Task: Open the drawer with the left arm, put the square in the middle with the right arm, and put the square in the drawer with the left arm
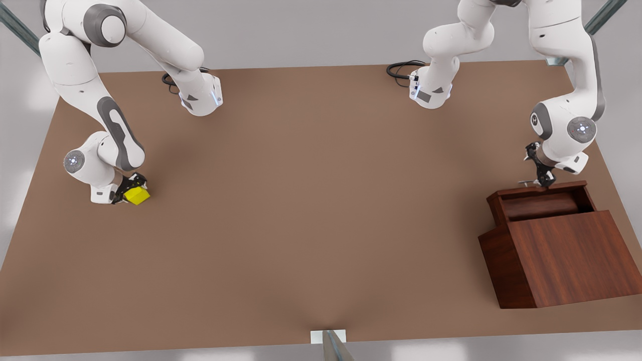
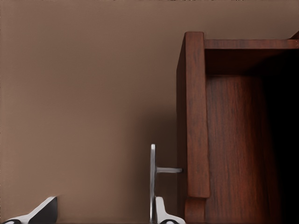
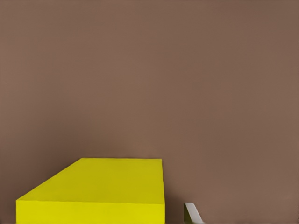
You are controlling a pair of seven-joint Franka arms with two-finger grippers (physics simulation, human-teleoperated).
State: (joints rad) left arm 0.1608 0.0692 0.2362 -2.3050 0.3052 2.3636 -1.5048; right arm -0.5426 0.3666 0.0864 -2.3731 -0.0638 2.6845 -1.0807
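The yellow square [image 1: 137, 196] rests on the brown table near the front view's left edge. My right gripper [image 1: 129, 192] is down around it, open; in the right wrist view one fingertip [image 3: 192, 214] stands a little apart from the square's [image 3: 100, 191] side. At the front view's right, the drawer [image 1: 541, 204] is pulled out of the wooden cabinet [image 1: 567, 255]. My left gripper [image 1: 543, 181] is at its silver handle [image 2: 153, 179], open, with the bar just inside one finger [image 2: 162, 213]. The middle [image 1: 311, 200] of the table is bare brown surface.
Both arm bases [image 1: 200, 98] stand at the table's far edge with black cables beside them. A small white bracket [image 1: 328, 337] sits at the near edge. The cabinet lies close to the table's edge at the front view's right.
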